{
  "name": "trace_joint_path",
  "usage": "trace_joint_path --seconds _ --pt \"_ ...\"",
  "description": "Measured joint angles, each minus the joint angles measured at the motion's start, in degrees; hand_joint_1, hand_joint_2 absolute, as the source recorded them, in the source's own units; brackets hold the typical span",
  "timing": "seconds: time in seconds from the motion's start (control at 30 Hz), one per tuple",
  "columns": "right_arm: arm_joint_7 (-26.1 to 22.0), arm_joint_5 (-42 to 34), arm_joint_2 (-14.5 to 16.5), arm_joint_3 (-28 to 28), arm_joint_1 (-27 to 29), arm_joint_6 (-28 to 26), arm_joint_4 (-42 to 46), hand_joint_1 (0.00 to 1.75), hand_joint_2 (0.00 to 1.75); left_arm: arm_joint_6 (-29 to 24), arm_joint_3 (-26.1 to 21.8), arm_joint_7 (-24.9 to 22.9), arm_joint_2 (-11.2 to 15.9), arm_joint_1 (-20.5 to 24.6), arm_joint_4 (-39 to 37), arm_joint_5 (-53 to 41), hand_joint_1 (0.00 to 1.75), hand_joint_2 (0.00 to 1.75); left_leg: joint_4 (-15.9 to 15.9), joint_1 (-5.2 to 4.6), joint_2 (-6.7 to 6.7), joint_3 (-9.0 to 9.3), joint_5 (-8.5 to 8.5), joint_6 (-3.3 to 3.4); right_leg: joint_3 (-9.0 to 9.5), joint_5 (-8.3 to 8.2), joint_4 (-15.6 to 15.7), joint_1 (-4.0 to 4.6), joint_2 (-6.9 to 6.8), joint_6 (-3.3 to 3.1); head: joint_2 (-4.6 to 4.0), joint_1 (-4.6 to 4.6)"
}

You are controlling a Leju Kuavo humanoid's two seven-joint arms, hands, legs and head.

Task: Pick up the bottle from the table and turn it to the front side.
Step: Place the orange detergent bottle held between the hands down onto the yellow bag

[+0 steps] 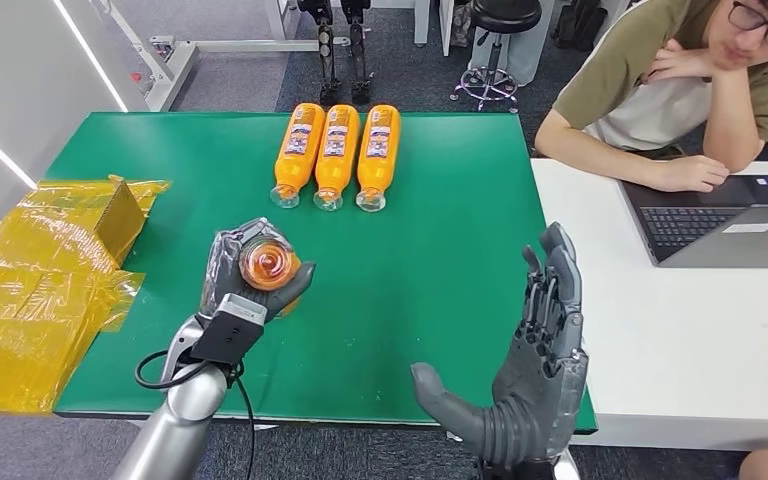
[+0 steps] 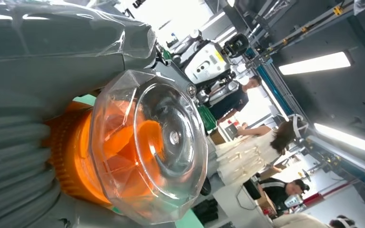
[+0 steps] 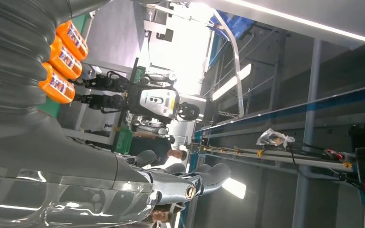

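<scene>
Orange bottle (image 1: pixel 269 264) in left robot hand (image 1: pixel 243 283)

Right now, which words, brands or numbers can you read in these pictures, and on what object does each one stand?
None can be read with certainty.
Labels on the three orange bottles lying on the green table: print is there, too small to read.
Held bottle in the left hand: its clear cap faces the camera, no label visible.
Laptop stickers: blurred.
Yellow tag on the white robot behind: unreadable.

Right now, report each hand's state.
Left hand: holding an orange bottle.
Right hand: open, holding nothing.
</scene>
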State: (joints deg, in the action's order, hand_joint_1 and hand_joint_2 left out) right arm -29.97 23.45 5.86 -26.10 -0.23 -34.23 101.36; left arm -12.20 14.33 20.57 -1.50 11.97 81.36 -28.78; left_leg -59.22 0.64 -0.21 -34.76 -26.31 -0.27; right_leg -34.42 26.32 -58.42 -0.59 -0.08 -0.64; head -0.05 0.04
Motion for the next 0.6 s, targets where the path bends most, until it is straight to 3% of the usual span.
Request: trace_joint_path --seconds 0.13,0.2,0.3,0.43,0.5,0.6 --pt "-0.06 -0.14 -0.20 -0.01 0.27 -0.42 0.26 0.00 1.75 -1.28 -0.35 -1.65 1.68 -0.01 0.41 -3.27 1.75 1.75 0.00 0.00 0.01 0.00 0.00 0.00 0.00 0.00 0.00 0.00 0.01 0.00 -0.01 0.01" --pt "-0.15 -0.61 -0.46 -0.02 0.77 -1.03 0.72 0.00 1.75 -3.48 -0.58 -4.89 4.44 0.08 0.51 -9.43 1.75 1.75 0.02 0.01 0.10 0.02 -0.02 -0.02 -0.01 0.00 -0.02 0.01 0.09 -0.02 0.00 0.01" --pt "-0.53 -1.74 -1.18 -0.10 2.02 -2.04 1.48 0.00 1.75 -5.88 -1.49 -9.53 11.13 0.64 0.52 -19.12 1.75 1.75 0.05 0.08 0.24 0.05 -0.02 -0.08 -0.06 0.02 -0.05 0.06 0.22 -0.08 0.00 0.01" --pt "-1.04 -2.46 -2.08 -0.30 3.47 -3.44 2.52 0.00 1.75 -4.24 -2.56 -13.57 22.74 2.42 0.39 -31.41 1.75 1.75 0.06 0.19 0.27 0.05 -0.03 -0.26 -0.16 0.07 -0.11 0.20 0.27 -0.27 0.00 0.00" --pt "-1.09 -2.50 -2.28 -0.38 3.74 -3.60 2.98 0.00 1.75 -3.44 -2.80 -13.66 26.29 3.52 0.25 -32.87 1.75 1.75 0.06 0.20 0.25 0.05 -0.02 -0.28 -0.15 0.09 -0.13 0.21 0.23 -0.30 0.00 0.01" --pt "-1.08 -2.51 -2.46 -0.61 3.84 -3.61 3.40 0.00 1.75 -3.10 -2.86 -13.73 29.08 4.22 0.16 -33.63 1.75 1.75 0.06 0.19 0.27 0.05 -0.04 -0.30 -0.14 0.09 -0.13 0.20 0.25 -0.32 0.00 0.02"
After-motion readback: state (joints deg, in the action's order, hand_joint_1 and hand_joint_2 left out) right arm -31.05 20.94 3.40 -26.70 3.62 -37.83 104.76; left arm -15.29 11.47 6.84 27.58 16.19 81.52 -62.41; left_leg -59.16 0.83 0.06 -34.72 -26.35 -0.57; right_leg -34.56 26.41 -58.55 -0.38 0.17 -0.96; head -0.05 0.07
